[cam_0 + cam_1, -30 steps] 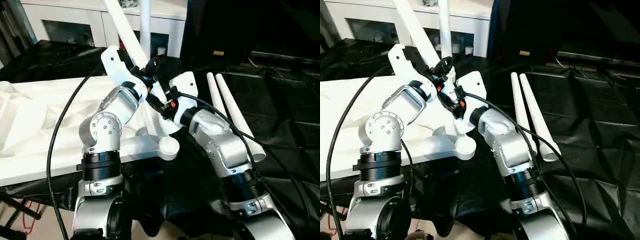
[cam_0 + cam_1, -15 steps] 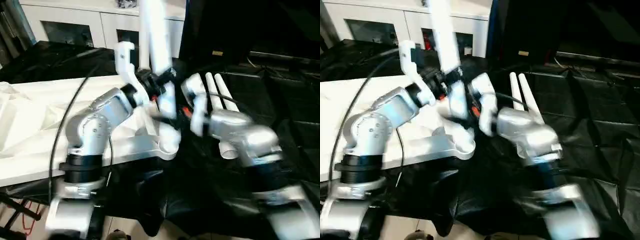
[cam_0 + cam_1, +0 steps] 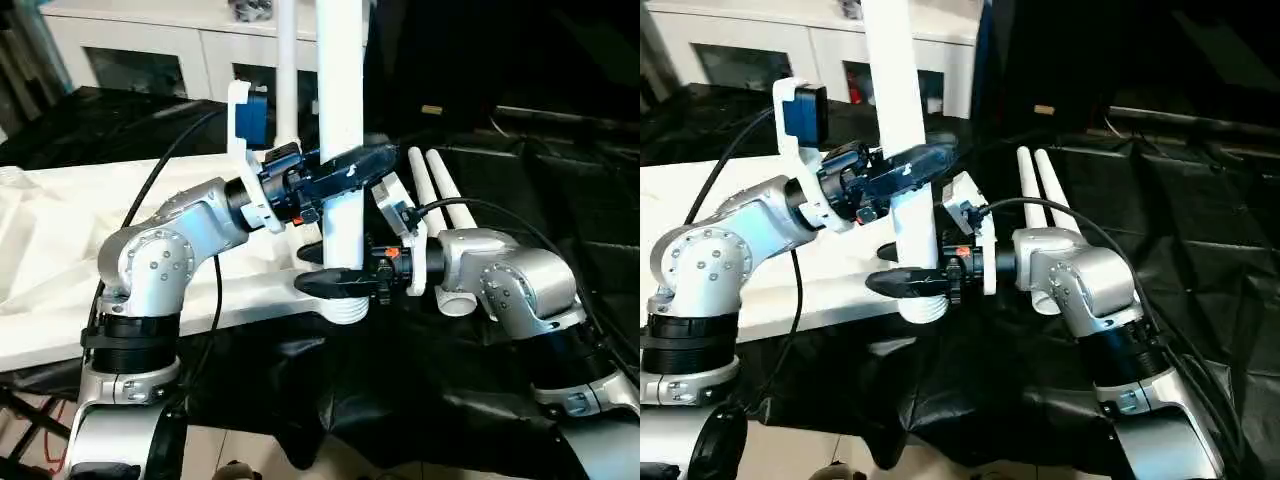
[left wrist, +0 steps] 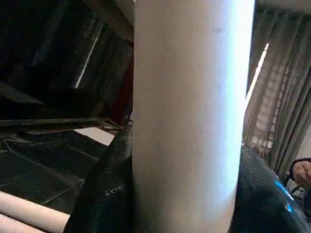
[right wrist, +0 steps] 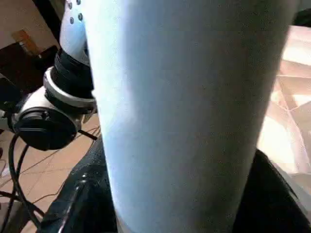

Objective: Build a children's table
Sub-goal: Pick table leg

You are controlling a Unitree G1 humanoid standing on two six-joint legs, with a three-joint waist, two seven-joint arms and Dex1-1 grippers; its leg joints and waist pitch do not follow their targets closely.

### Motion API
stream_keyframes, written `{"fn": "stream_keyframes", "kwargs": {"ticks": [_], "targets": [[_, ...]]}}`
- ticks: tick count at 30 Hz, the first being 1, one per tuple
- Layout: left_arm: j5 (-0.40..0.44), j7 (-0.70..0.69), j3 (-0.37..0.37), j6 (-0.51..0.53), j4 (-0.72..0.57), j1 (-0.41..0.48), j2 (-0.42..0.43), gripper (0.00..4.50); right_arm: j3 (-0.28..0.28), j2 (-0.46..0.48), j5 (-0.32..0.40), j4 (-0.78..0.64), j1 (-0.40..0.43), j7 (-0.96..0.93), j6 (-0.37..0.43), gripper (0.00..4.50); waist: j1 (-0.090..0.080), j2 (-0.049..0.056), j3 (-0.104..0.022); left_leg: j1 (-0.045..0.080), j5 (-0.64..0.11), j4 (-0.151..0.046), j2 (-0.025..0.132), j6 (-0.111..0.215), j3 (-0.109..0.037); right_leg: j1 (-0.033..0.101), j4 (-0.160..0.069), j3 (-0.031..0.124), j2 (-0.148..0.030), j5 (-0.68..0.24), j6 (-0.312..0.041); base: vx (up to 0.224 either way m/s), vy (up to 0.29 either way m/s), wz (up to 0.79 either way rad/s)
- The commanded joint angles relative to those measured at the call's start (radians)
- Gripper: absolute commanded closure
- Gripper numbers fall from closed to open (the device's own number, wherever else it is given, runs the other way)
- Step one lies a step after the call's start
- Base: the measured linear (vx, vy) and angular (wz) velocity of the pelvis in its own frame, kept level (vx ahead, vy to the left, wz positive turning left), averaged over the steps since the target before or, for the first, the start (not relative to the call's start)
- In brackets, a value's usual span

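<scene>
leg (image 3: 340, 130): upright over the white tabletop (image 3: 60, 250) near corner socket | left gripper (image 3: 345, 172): fingers clamped around its middle | right gripper (image 3: 335, 284): fingers clasp its lower end | two spare legs (image 3: 440, 200): lying on black cloth (image 3: 560, 200), right

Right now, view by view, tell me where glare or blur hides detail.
Left eye view: sharp; the upright leg shines bright under room light. Right eye view: equally sharp; black cloth swallows detail in shadow. Left wrist view: leg so near it is soft, window behind it glaring. Right wrist view: leg blurred and washed pale, tabletop beyond overexposed.
</scene>
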Motion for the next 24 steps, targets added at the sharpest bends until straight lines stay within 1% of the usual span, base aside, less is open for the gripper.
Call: {"fn": "stream_keyframes", "kwargs": {"ticks": [1,2,4,6,9,10,11,13,14,15,17,18,19,20,21,22,23,24], "targets": [[-0.052,-0.049,-0.026,0.012,-0.035,-0.009,-0.005,2.62,-0.005,-0.004,-0.008,0.007,-0.008,-0.011,0.018,2.07,0.003,0.012,-0.075,0.012,-0.220,-0.067,0.013,-0.015,-0.002,0.056,-0.082,0.040,-0.062,-0.332,-0.149,0.000,0.000,0.00],[-0.053,-0.050,-0.025,0.012,-0.036,-0.009,-0.005,2.62,-0.005,-0.004,-0.007,0.007,-0.007,-0.011,0.018,2.23,0.003,0.011,-0.075,0.010,-0.217,-0.067,0.012,-0.014,-0.001,0.057,-0.081,0.040,-0.062,-0.326,-0.147,0.000,0.000,0.00],[-0.061,-0.051,-0.018,0.016,-0.037,-0.008,-0.002,2.62,-0.006,0.001,-0.001,0.003,-0.003,-0.018,0.022,2.29,0.003,0.013,-0.075,0.009,-0.211,-0.067,0.012,-0.015,-0.002,0.058,-0.080,0.040,-0.062,-0.319,-0.147,0.000,0.000,0.00],[-0.063,-0.052,-0.016,0.018,-0.037,-0.008,-0.001,2.62,-0.008,0.003,0.002,0.003,-0.003,-0.023,0.022,2.38,0.003,0.012,-0.077,0.009,-0.207,-0.067,0.012,-0.015,-0.002,0.058,-0.079,0.039,-0.062,-0.309,-0.149,0.000,0.000,0.00],[-0.070,-0.046,-0.006,0.023,-0.035,-0.007,-0.006,2.62,-0.032,0.029,0.013,0.005,-0.001,-0.068,0.014,2.44,0.002,0.015,-0.078,0.009,-0.199,-0.067,0.012,-0.017,-0.002,0.057,-0.076,0.040,-0.061,-0.278,-0.163,0.000,0.000,0.00],[-0.070,-0.045,-0.005,0.023,-0.035,-0.007,-0.006,2.62,-0.034,0.031,0.013,0.005,-0.001,-0.071,0.014,2.44,0.002,0.016,-0.079,0.010,-0.197,-0.066,0.012,-0.018,-0.002,0.057,-0.075,0.039,-0.061,-0.272,-0.165,0.000,0.000,0.00],[-0.071,-0.029,0.001,0.024,-0.028,-0.007,-0.011,2.62,-0.045,0.045,0.011,0.007,-0.001,-0.097,0.009,2.46,0.001,0.013,-0.079,0.009,-0.192,-0.066,0.012,-0.018,-0.002,0.059,-0.074,0.039,-0.061,-0.261,-0.167,0.000,0.000,0.00],[-0.069,-0.024,0.002,0.022,-0.026,-0.006,-0.012,2.62,-0.050,0.054,0.009,0.007,0.000,-0.110,0.006,2.48,0.001,0.015,-0.080,0.009,-0.189,-0.066,0.012,-0.018,-0.002,0.059,-0.073,0.039,-0.061,-0.256,-0.168,0.000,0.000,0.00],[-0.055,-0.009,0.004,0.005,-0.027,-0.001,-0.016,2.62,-0.057,0.068,0.007,0.002,0.003,-0.132,0.004,2.48,0.001,0.015,-0.080,0.009,-0.190,-0.066,0.012,-0.017,-0.002,0.059,-0.073,0.039,-0.061,-0.253,-0.168,0.000,0.000,0.00],[-0.049,-0.002,0.005,-0.002,-0.027,0.001,-0.019,2.27,-0.059,0.072,0.006,0.000,0.004,-0.138,0.002,2.49,0.001,0.014,-0.080,0.009,-0.187,-0.067,0.013,-0.018,-0.002,0.059,-0.073,0.040,-0.061,-0.247,-0.168,0.000,0.000,0.00],[-0.013,0.028,0.003,-0.040,-0.032,0.007,-0.026,1.92,-0.068,0.092,-0.010,-0.001,0.006,-0.182,-0.018,2.51,0.002,0.015,-0.080,0.009,-0.186,-0.068,0.013,-0.021,-0.002,0.058,-0.073,0.040,-0.062,-0.246,-0.167,0.000,0.000,0.00],[0.035,0.081,0.003,-0.076,-0.027,0.008,-0.040,1.92,-0.083,0.120,-0.044,0.019,-0.001,-0.260,-0.050,2.51,0.002,0.015,-0.080,0.010,-0.184,-0.067,0.014,-0.022,-0.002,0.058,-0.073,0.040,-0.062,-0.241,-0.168,0.000,0.000,0.00],[0.064,0.116,0.001,-0.090,-0.024,0.008,-0.045,1.90,-0.088,0.131,-0.063,0.031,-0.005,-0.296,-0.067,2.51,-0.001,0.014,-0.078,0.008,-0.185,-0.069,0.015,-0.030,-0.002,0.056,-0.075,0.041,-0.063,-0.247,-0.165,0.000,0.000,0.00],[0.107,0.155,-0.009,-0.112,-0.027,0.010,-0.049,1.88,-0.094,0.144,-0.083,0.041,-0.008,-0.334,-0.092,2.52,-0.002,0.015,-0.079,0.010,-0.191,-0.069,0.015,-0.038,-0.002,0.056,-0.075,0.040,-0.065,-0.263,-0.158,0.000,0.000,0.00],[0.128,0.185,-0.012,-0.115,-0.032,0.011,-0.054,1.87,-0.098,0.153,-0.094,0.046,-0.010,-0.360,-0.099,2.52,-0.001,0.015,-0.079,0.012,-0.199,-0.069,0.012,-0.041,-0.002,0.056,-0.076,0.040,-0.063,-0.279,-0.147,0.000,0.000,0.00],[0.147,0.215,-0.014,-0.116,-0.038,0.013,-0.061,1.87,-0.104,0.162,-0.103,0.050,-0.011,-0.385,-0.105,2.52,-0.002,0.015,-0.078,0.012,-0.200,-0.071,0.015,-0.042,-0.002,0.055,-0.077,0.041,-0.063,-0.280,-0.143,0.000,0.000,0.00],[0.160,0.262,-0.011,-0.113,-0.046,0.012,-0.076,1.87,-0.102,0.170,-0.111,0.049,-0.010,-0.398,-0.116,2.52,-0.003,0.012,-0.077,0.010,-0.205,-0.071,0.013,-0.042,-0.002,0.058,-0.077,0.041,-0.062,-0.289,-0.134,0.000,0.000,0.00],[0.166,0.292,-0.007,-0.109,-0.051,0.011,-0.088,1.87,-0.100,0.174,-0.114,0.048,-0.010,-0.404,-0.122,2.52,-0.002,0.013,-0.078,0.010,-0.204,-0.070,0.014,-0.043,-0.003,0.058,-0.076,0.041,-0.063,-0.287,-0.133,0.000,0.000,0.00]]}}
